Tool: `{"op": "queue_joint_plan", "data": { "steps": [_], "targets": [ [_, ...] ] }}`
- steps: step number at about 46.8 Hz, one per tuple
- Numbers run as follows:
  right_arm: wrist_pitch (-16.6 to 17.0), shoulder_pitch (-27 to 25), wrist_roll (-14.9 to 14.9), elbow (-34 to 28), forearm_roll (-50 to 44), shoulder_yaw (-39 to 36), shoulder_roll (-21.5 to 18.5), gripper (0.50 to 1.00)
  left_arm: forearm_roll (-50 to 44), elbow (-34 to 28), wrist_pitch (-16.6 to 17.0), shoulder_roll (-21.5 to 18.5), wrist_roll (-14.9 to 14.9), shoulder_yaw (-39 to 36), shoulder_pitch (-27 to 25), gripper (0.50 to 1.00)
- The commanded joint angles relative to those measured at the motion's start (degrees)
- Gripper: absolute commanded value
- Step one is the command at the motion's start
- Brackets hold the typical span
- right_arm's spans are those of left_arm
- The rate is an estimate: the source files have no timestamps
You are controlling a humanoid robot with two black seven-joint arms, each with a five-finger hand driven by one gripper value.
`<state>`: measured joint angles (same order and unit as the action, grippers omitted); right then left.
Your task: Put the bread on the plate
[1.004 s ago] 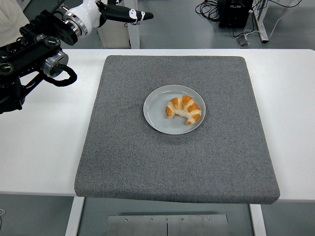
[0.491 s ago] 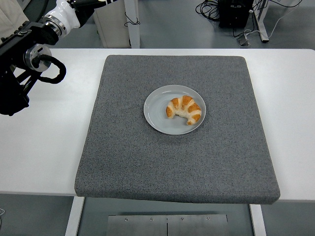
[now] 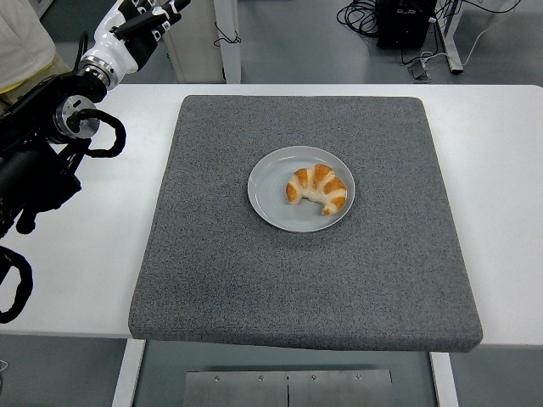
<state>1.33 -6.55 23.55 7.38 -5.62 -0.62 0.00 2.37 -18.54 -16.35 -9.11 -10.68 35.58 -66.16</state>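
Where the white tabletop (image 3: 76,254) fills the head view, a thick grey felt mat (image 3: 305,280) covers most of its middle, its near edge hanging slightly past the tabletop's front. Near the mat's centre sits a round pale grey plate (image 3: 273,191), and the bread (image 3: 318,188), a golden croissant with pale stripes, lies on the plate, slightly right of its middle, its curved tips pointing toward the near side. The left arm (image 3: 51,144) comes in from the left edge and reaches up toward the far left corner, well apart from the plate. Its left hand (image 3: 146,15) is at the picture's top, past the tabletop's far edge, holding nothing; whether its fingers are spread or curled I cannot tell. Beyond the tabletop lies a grey floor (image 3: 297,42) with white table legs (image 3: 226,38), black cables (image 3: 356,15) and a dark box (image 3: 405,21).
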Motion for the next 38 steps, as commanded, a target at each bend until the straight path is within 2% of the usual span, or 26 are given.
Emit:
{"op": "queue_joint_plan", "data": {
  "steps": [1, 27, 38],
  "targets": [
    [0.07, -0.04, 0.00, 0.00, 0.00, 0.00, 0.00, 1.000, -0.70, 0.87, -0.26, 0.41, 0.05, 0.01, 0.85, 0.971],
    [0.16, -0.92, 0.00, 0.35, 0.00, 0.09, 0.00, 1.000, -1.05, 1.57, -0.18, 0.68, -0.13, 2.12, 6.83, 0.972],
    [0.07, -1.09, 0.00, 0.35, 0.00, 0.00, 0.00, 1.000, -1.05, 1.75, -0.18, 1.38, -0.48, 2.03, 6.83, 0.971]
  ]
}}
